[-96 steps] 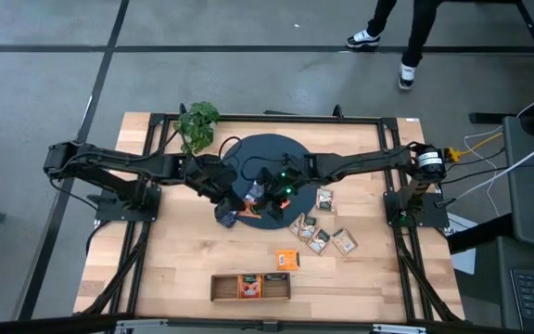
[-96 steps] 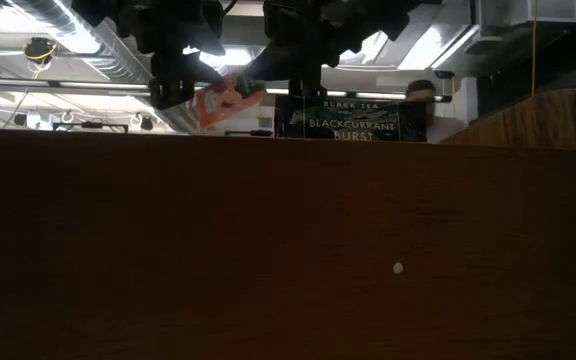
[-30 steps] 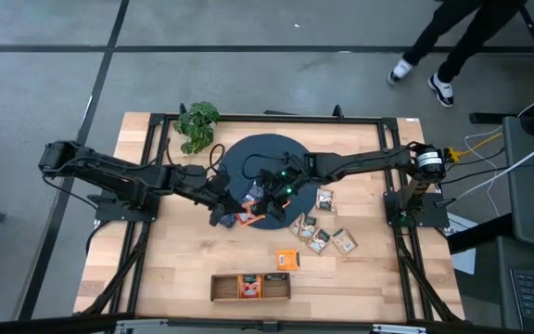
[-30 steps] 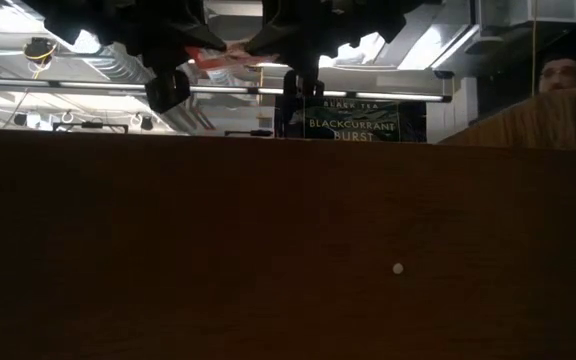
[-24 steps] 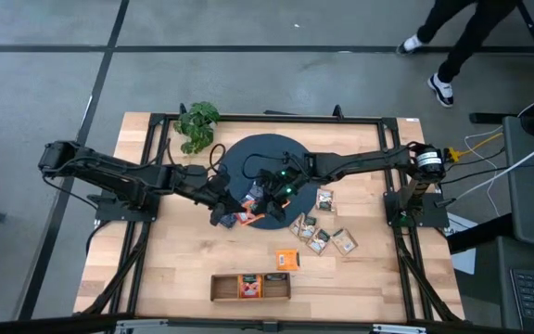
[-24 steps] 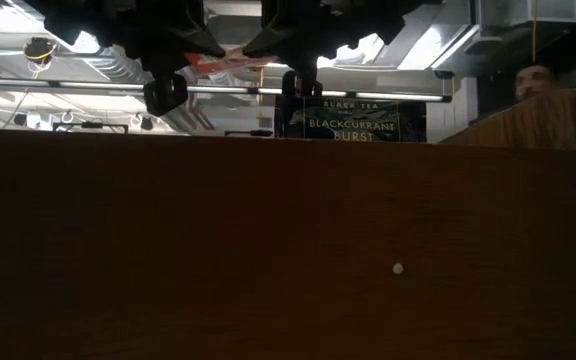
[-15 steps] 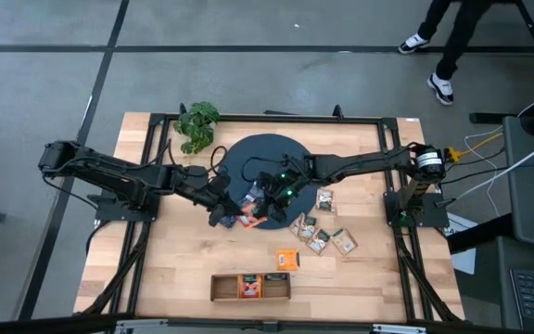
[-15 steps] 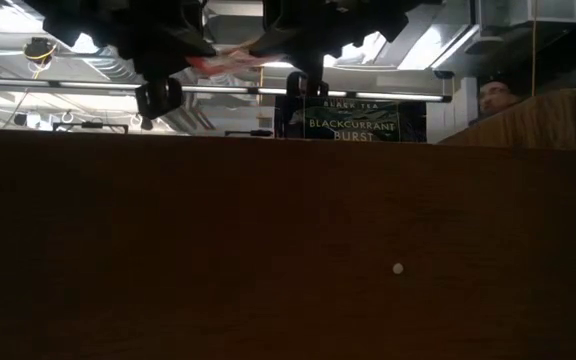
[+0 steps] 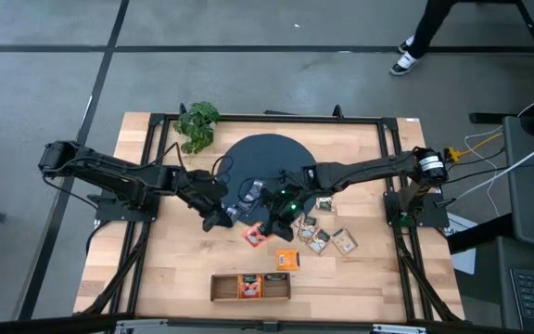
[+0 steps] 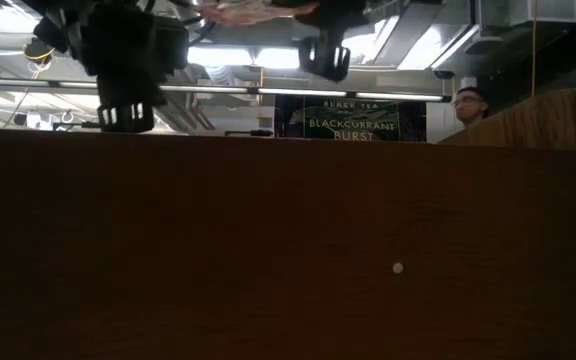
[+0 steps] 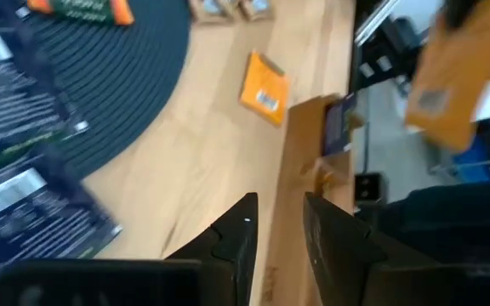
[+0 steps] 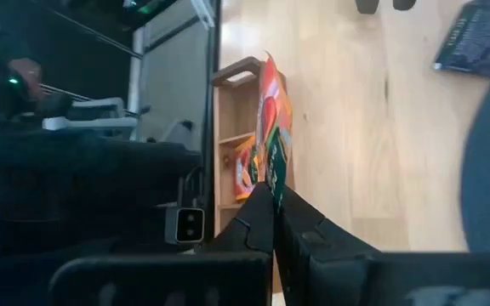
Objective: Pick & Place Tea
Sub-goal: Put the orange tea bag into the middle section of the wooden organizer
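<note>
A red-orange tea sachet (image 9: 253, 237) hangs in my right gripper (image 9: 265, 228), just off the near rim of the dark round mat (image 9: 267, 153). My left gripper (image 9: 213, 219) hovers a little to its left, fingers slightly open with nothing between them. Blue sachets (image 9: 248, 193) lie flat at the mat's near-left rim. Several beige-green sachets (image 9: 315, 232) and an orange one (image 9: 287, 259) lie flat on the wood to the right. The wooden tray (image 9: 250, 286) at the near edge holds a red-orange sachet in its middle compartment. My right gripper is shut on one edge (image 12: 272, 183) of the red-orange sachet, pinched between the two fingers. The rest of the sachet (image 12: 272, 110) sticks out past the fingertips, seen edge-on. It is lifted clear of the table, above the bare wood between mat and tray.
The leafy plant (image 9: 197, 124) stands at the far left of the mat. The tray's left compartment shows bare wood; the right one holds a dark sachet. Open tabletop lies left of the tray. A person walks on the floor beyond the far edge (image 9: 425, 32); another person shows in the low view (image 10: 468, 100).
The sachet was between both grippers over the mat's near rim. My left gripper has let go and drawn back toward the table's left. My right gripper has carried the sachet off the mat toward the near edge and the tray.
</note>
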